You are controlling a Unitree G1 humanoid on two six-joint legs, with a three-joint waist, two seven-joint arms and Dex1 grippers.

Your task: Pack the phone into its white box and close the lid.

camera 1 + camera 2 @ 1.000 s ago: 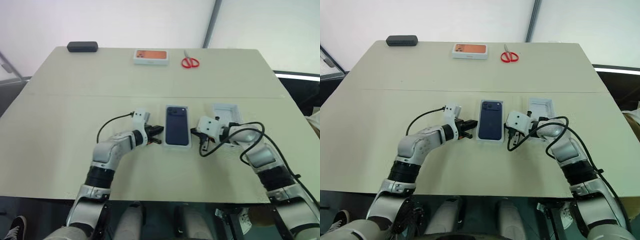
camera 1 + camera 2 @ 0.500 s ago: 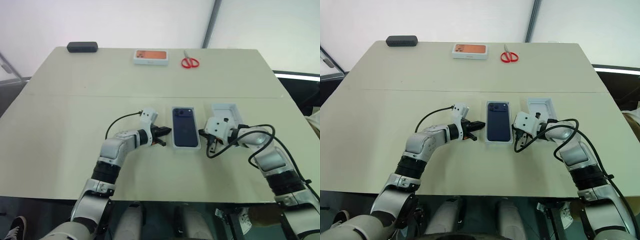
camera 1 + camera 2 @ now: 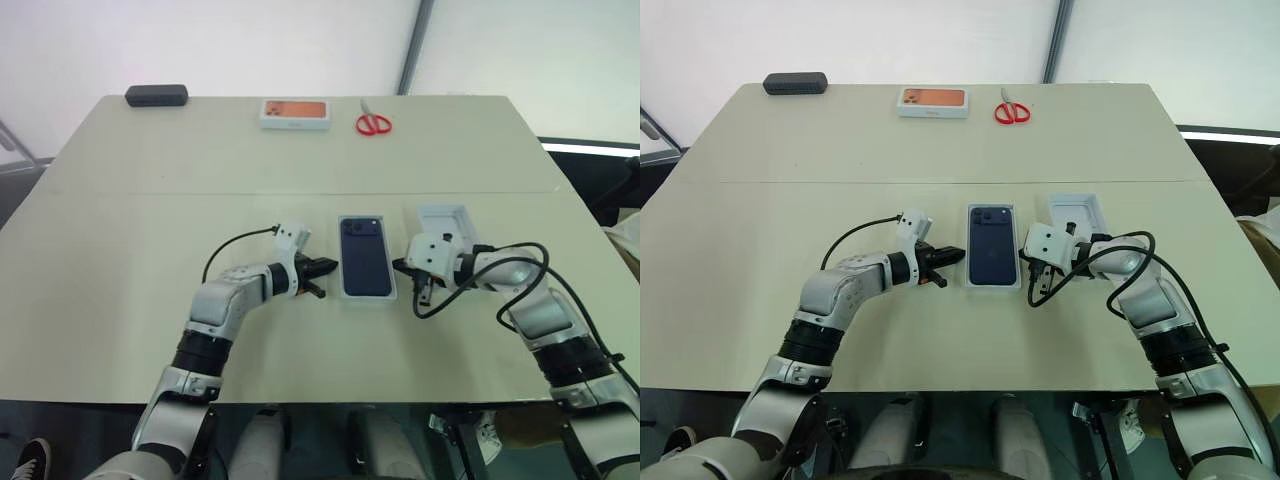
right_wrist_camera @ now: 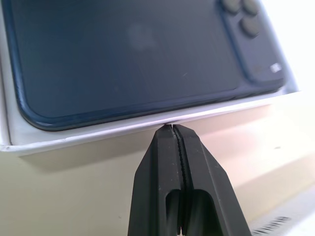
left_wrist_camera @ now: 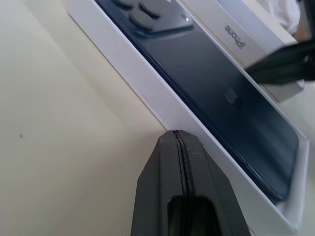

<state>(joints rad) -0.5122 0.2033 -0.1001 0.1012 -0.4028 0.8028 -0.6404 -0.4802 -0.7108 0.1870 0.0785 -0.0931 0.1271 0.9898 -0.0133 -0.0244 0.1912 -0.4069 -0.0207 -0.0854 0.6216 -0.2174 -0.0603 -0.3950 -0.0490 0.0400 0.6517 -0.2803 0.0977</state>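
White box squared up between two closed grippers, phone seated, lid not yet fitted.

Navy phone lies camera-side up inside the white box at the table's near centre. The left gripper sits just beside the box's left wall with its fingers pressed together. The right gripper sits by the right wall, its fingers likewise pressed together and empty; in the right wrist view its tips look to meet the box edge. The lid lies open-side up just right of the box, behind the right wrist. Judgement: next, fetch the lid. Withdraw both tips sideways without nudging the box, grasp the lid by its long walls, invert it, align the corners over the box, then lower it level to avoid jamming.
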